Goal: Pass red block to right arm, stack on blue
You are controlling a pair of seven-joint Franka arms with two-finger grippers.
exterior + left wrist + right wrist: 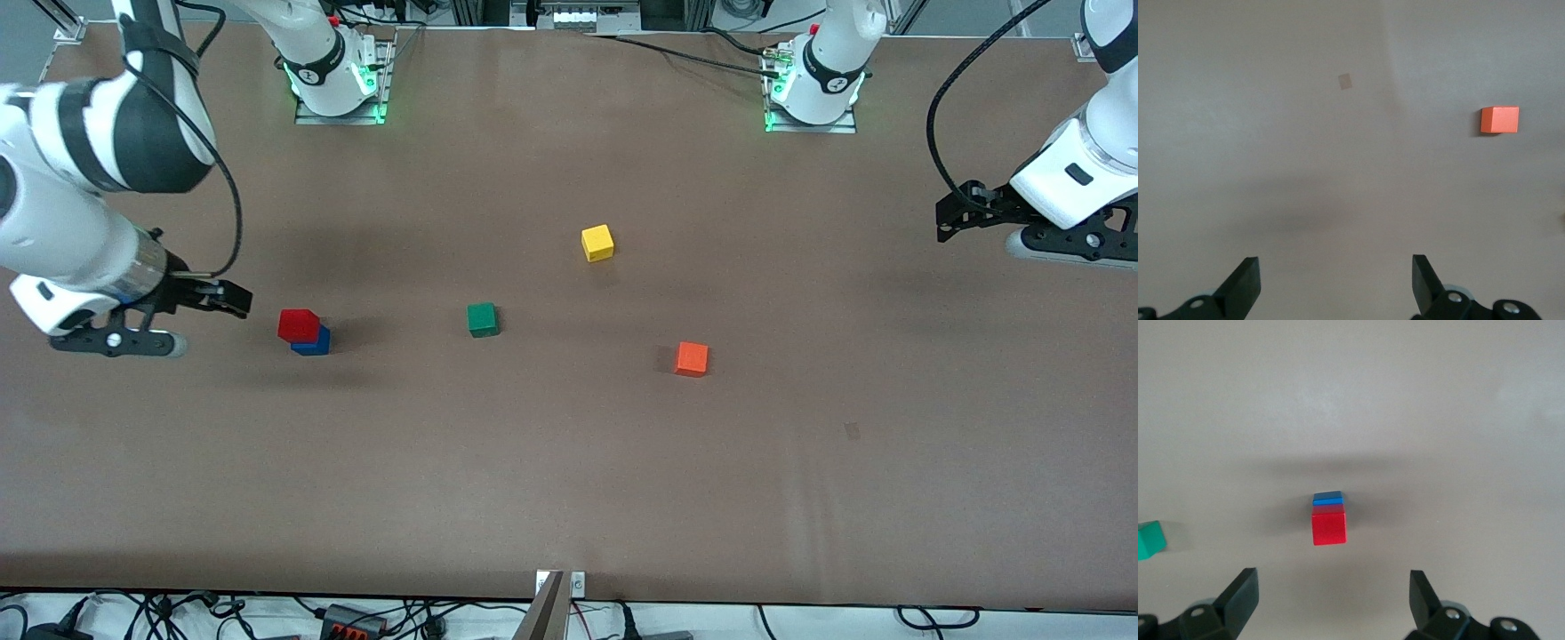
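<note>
Sitting: one red block (298,324) atop one blue (313,342).

Out on the brown counter (569,462), well clear of either tool, sit a green cube (482,319), a yellow cube (597,243) farther from the front camera, and an orange cube (692,358) toward the left arm's end.
</note>
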